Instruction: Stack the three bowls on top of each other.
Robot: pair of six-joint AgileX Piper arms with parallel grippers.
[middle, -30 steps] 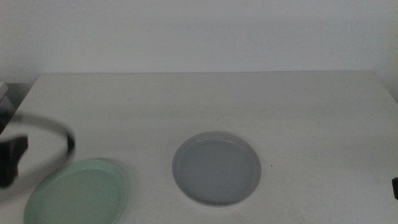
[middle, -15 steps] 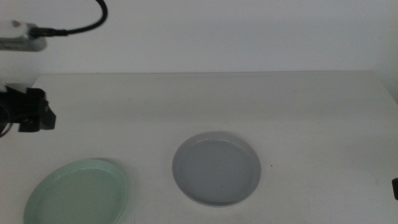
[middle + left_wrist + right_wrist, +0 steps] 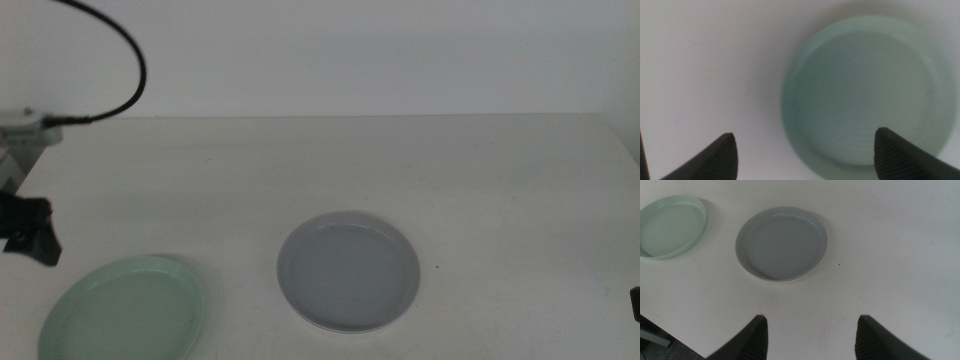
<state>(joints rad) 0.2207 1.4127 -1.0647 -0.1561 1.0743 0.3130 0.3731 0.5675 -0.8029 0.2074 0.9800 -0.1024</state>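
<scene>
Mint green bowl (image 3: 124, 308) cut off below left gripper's (image 3: 805, 152) spread, empty fingers (image 3: 715, 157).

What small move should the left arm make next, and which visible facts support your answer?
Probably lower the left gripper onto the near rim of the mint green bowl. Its jaws stand open, hovering above that bowl, which lies empty on the table apart from the grey bowl. The right gripper waits, open, at the table's near edge.
</scene>
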